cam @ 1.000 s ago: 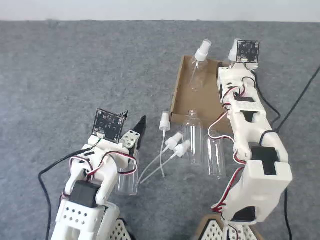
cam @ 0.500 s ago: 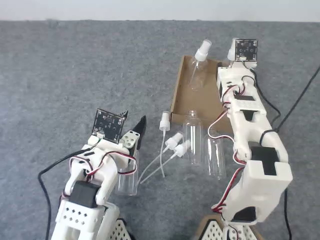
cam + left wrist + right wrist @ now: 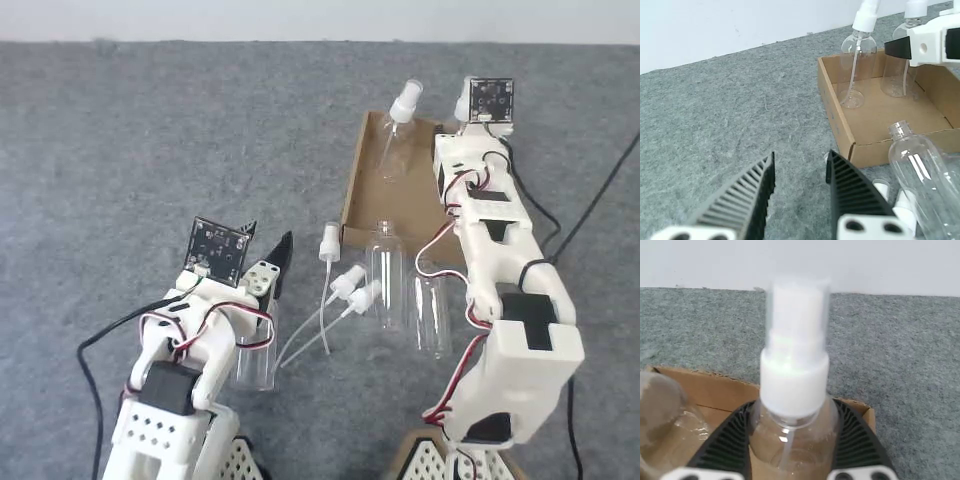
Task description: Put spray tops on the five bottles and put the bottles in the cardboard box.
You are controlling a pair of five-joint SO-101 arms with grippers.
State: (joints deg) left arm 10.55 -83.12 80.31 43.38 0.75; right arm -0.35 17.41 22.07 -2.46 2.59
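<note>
The cardboard box (image 3: 352, 185) lies at the far middle of the table. A clear bottle with a white spray top (image 3: 396, 130) stands in it. A second capped bottle (image 3: 792, 385) stands upright at the box's far right corner, and my right gripper (image 3: 794, 412) is shut around its shoulder. In the left wrist view that held bottle (image 3: 901, 62) rests on the box floor. My left gripper (image 3: 799, 182) hangs open over bare mat, short of the box. Two uncapped bottles (image 3: 385, 275) (image 3: 432, 315) lie in front of the box. Three loose spray tops (image 3: 350, 285) lie beside them.
Another uncapped bottle (image 3: 255, 365) lies close against the left arm. The dip tubes (image 3: 305, 340) of the loose spray tops trail toward the left arm. Grey mat (image 3: 130, 150) stretches open at the far left.
The right wrist has shifted very slightly to the left over the box. The left arm and the loose bottles and tops have kept still.
</note>
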